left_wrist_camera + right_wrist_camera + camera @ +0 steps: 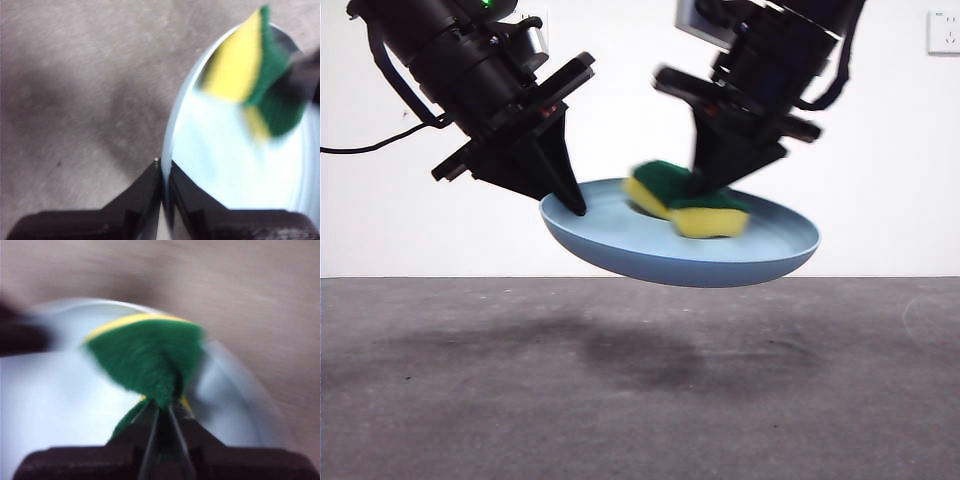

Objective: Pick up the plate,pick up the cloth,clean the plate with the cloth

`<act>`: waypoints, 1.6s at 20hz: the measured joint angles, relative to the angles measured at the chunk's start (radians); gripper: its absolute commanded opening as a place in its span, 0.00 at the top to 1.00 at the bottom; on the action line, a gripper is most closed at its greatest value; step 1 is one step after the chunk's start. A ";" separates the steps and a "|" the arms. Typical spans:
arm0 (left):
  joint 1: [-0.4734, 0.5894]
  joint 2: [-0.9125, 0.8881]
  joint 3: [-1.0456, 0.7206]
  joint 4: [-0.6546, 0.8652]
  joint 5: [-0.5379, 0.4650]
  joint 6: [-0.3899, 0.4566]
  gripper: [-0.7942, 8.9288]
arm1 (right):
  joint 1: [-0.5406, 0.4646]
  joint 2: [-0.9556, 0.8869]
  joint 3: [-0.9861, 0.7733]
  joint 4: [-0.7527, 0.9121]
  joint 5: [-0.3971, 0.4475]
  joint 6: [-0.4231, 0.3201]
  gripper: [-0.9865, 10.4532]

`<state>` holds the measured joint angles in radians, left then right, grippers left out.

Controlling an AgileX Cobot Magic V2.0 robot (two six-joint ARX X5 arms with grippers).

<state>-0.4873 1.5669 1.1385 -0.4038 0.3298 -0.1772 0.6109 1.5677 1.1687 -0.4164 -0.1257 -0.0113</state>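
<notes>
left hand (575, 205) clamped on the rim of the light-blue plate (650, 255), holding it tilted in the air above the grey counter (640, 400). right hand (715, 185) pinched shut on the sponge cloth (685, 200), green side up, yellow foam below, pressed onto the plate's inner surface. sponge looks motion-blurred. plate's shadow falls on counter below.

Smooth plastic up top, rough grey below
We see the plate (660, 262) as smooth, faintly glossy light-blue plastic, the sponge (687, 200) as soft yellow foam under fuzzy green scouring fibre, and the table (470, 400) matt, grainy grey
</notes>
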 measured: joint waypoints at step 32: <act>0.087 0.003 -0.002 0.022 -0.223 0.190 0.93 | -0.003 -0.175 0.001 -0.097 -0.185 0.083 0.93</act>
<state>-0.4000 1.5703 1.1370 -0.3820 0.1066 0.0132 0.6075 1.3930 1.1694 -0.5133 -0.3107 0.0719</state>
